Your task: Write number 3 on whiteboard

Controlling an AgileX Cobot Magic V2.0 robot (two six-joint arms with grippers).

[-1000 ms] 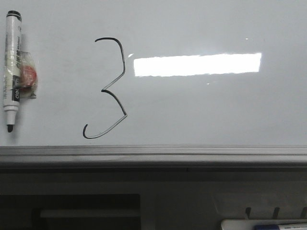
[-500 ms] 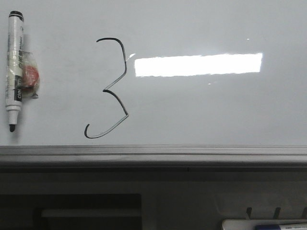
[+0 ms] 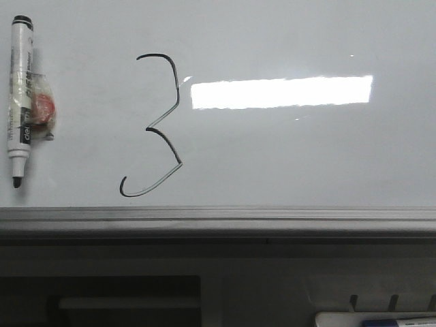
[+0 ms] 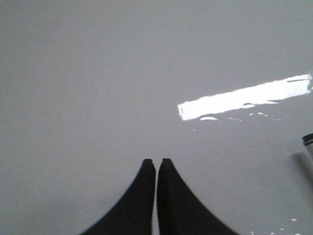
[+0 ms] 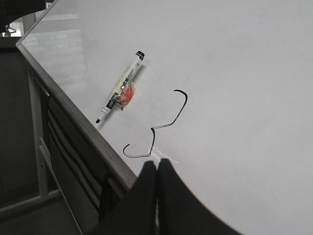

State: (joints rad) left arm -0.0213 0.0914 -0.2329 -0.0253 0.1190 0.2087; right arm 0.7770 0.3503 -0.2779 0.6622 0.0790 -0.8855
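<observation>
Number 3 (image 3: pixel 155 126): I see it drawn in thin black line on the whiteboard (image 3: pixel 286 157), left of the bright glare, its hooked tail just above the bottom rail (image 3: pixel 272 216). It looks whole to me, so I judge the writing done.

Handling of the mark: fresh ink on a glossy board should smear at a touch; I would keep both arms off it.

Marker (image 3: pixel 18 102): uncapped, lying flat on the board well left of the 3, tip toward the rail, with a clear wrap and something red taped at mid-barrel. Light, stiff and round, so it may roll or slip. I would grasp the barrel above the wrap, away from the wet tip.

Left gripper (image 4: pixel 156 164): clenched with nothing between the fingers, over bare board.

Right gripper (image 5: pixel 157 164): clenched and empty too, near the lower part of the 3 in its own view.

Edges: the rail sits close below the 3; beyond it the board drops to a dark frame.

Open room: wide bare board to the right of the 3 and above it.
</observation>
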